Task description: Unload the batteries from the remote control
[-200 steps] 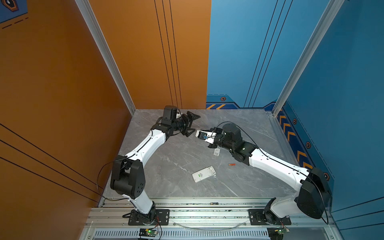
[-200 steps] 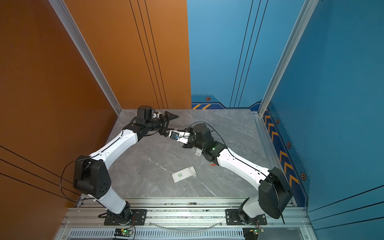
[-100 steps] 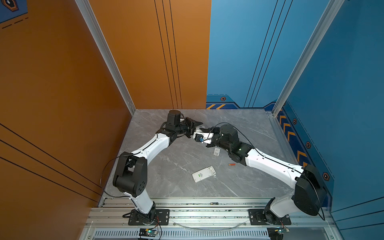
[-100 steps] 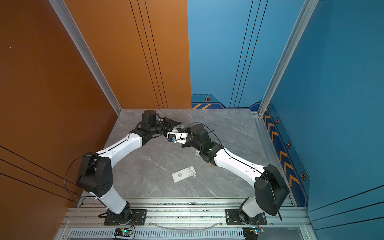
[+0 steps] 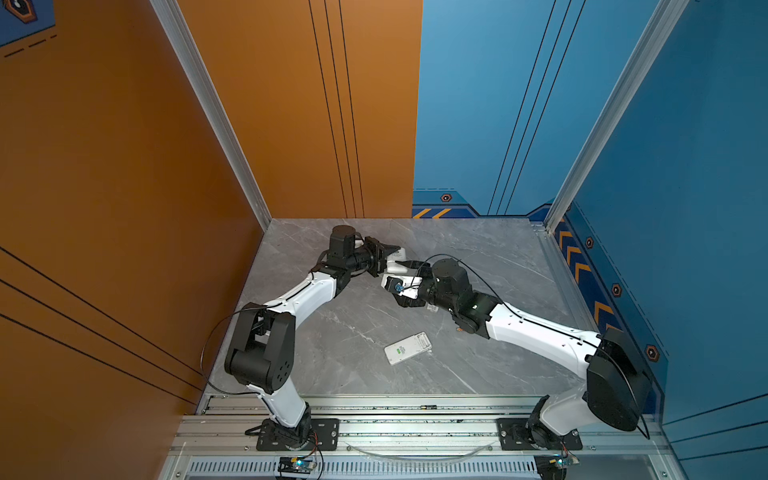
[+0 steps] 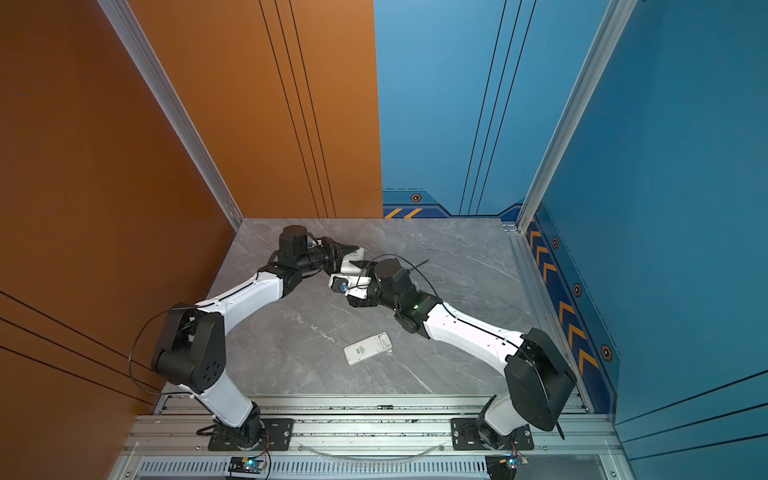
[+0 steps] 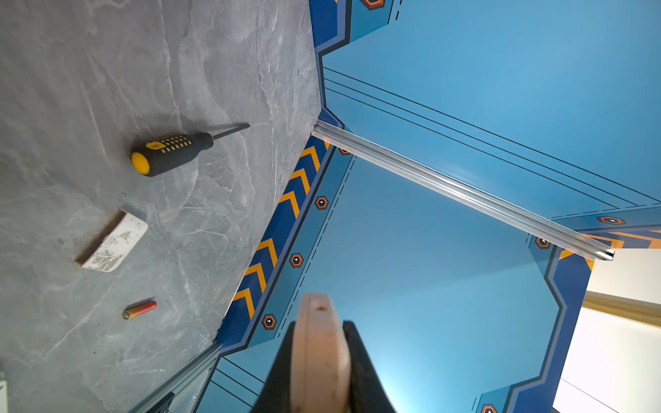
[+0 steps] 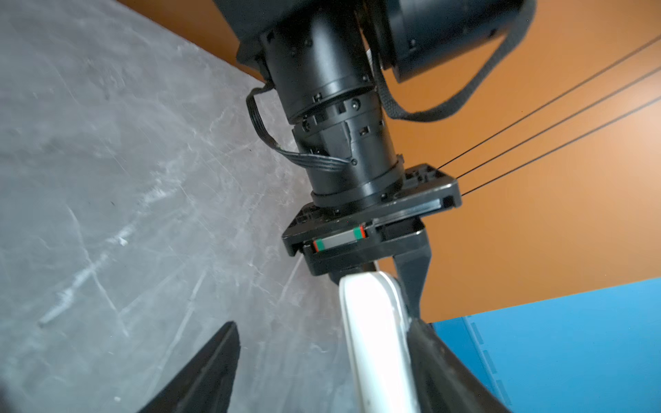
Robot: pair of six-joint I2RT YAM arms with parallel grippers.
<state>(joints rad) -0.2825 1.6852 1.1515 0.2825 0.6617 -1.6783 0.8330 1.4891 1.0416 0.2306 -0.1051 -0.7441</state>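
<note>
Gripping the remote (image 8: 372, 321) edge-on with my left gripper (image 7: 319, 357), jaws clamped on its two faces. It looks raised off the table (image 5: 478, 249), toward the back. My right gripper (image 8: 322, 350) is spread wide around the same remote. One finger (image 8: 440, 357) looks to touch its side and the other stands well clear, so no grip there.

Step, my read: two-arm handling of the remote to get at the battery bay. Bay itself not visible, so I can't tell if cells are inside. One orange-red battery (image 7: 140, 309) lies loose on the table, near a white cover (image 7: 114, 243) and the screwdriver (image 7: 171, 150). A second remote (image 5: 408, 348) lies flat nearer the front, with a green patch on it too small to call.

Next: left carries the remote away to the left. Right needs to draw back without knocking the remote loose.
</note>
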